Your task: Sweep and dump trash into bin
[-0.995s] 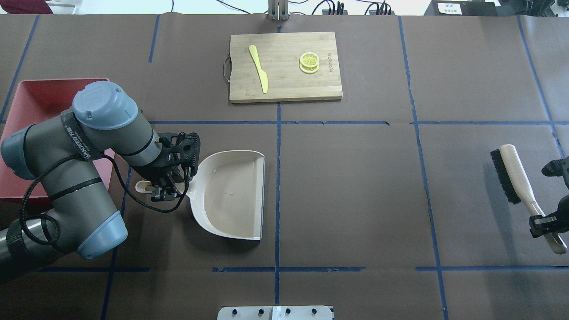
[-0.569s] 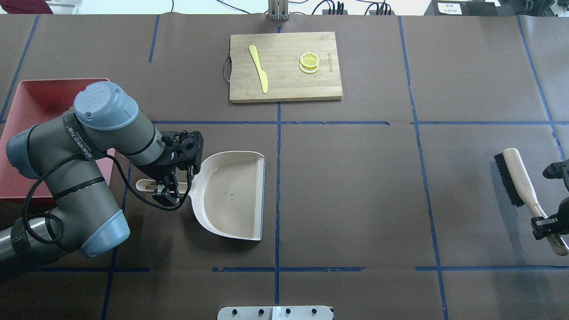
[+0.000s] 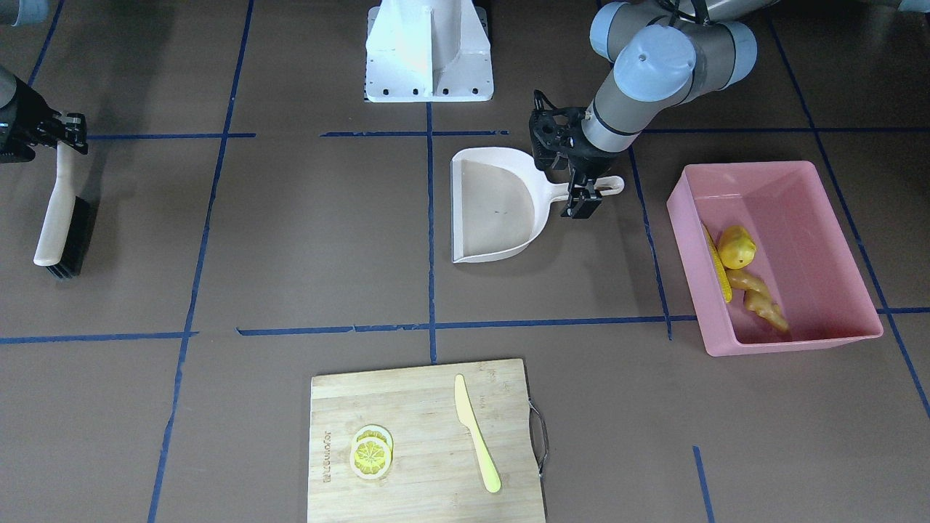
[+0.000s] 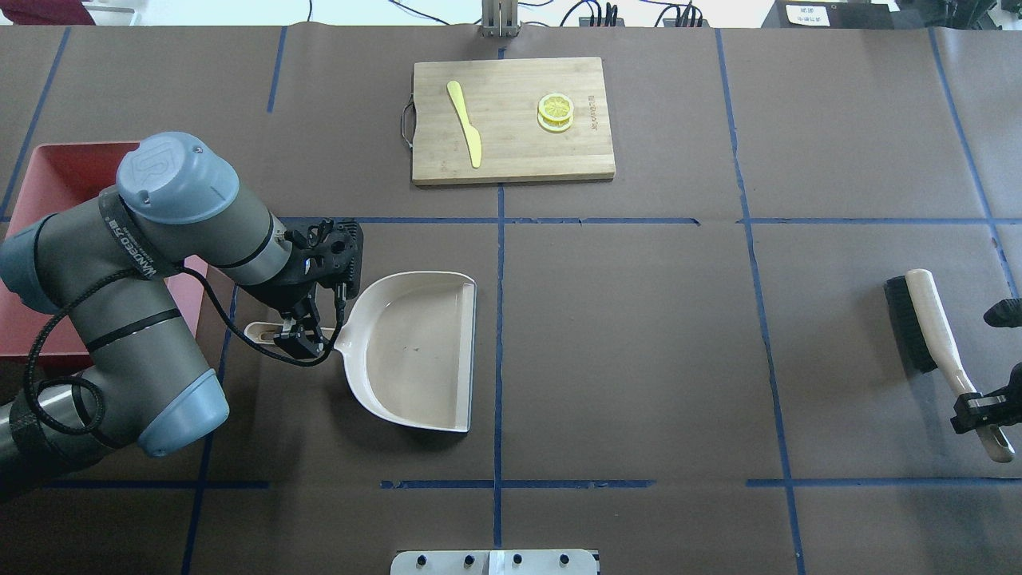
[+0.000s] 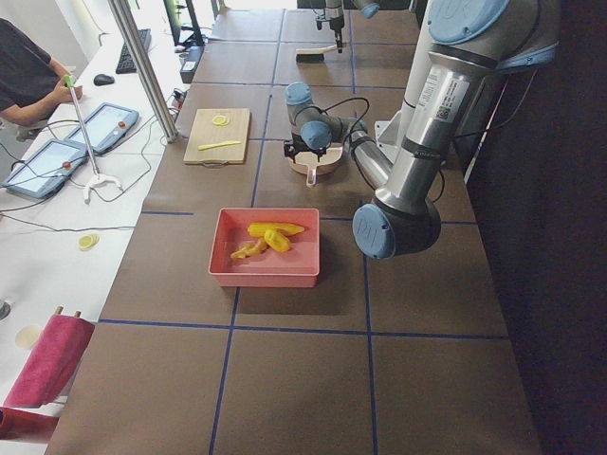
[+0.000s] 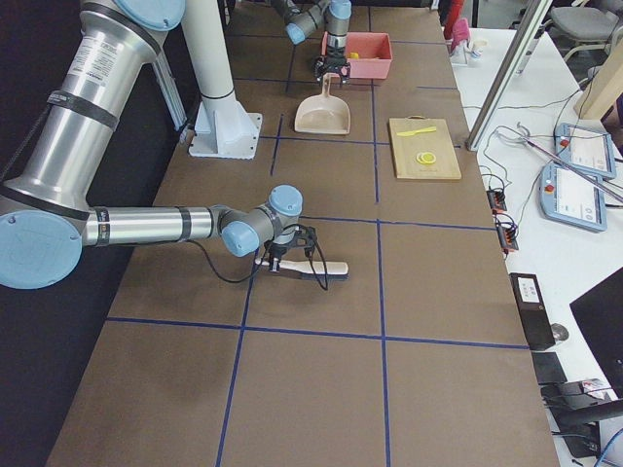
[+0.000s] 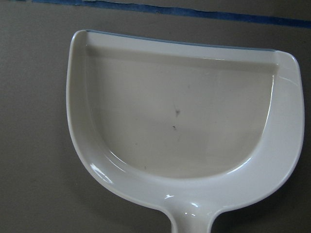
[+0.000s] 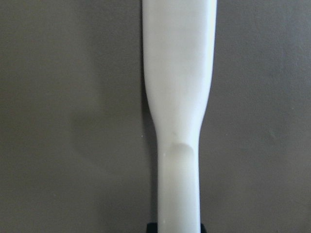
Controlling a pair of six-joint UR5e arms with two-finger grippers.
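The trash lies inside the pink bin point(image 3: 792, 340): a corn cob point(image 3: 718, 272), a yellow lump point(image 3: 736, 247) and a ginger root point(image 3: 761, 299). The beige dustpan point(image 4: 415, 351) rests flat on the table, with nothing in it in the left wrist view point(image 7: 180, 121). My left gripper point(image 4: 299, 326) hovers over its handle, fingers on either side, open. At the table's right edge my right gripper point(image 4: 984, 403) is shut on the handle of the brush point(image 4: 926, 315), which lies on the table.
A wooden cutting board point(image 4: 519, 156) at the far middle carries a pale yellow knife point(image 4: 465, 124) and lemon slices point(image 4: 555, 112). The bin point(image 4: 56, 164) sits at the left, partly under my left arm. Blue tape lines cross the brown table cover.
My left arm has shifted back and left a little, and its gripper sits slightly higher over the handle; the dustpan stayed put. The right gripper lowered the brush slightly toward the table.
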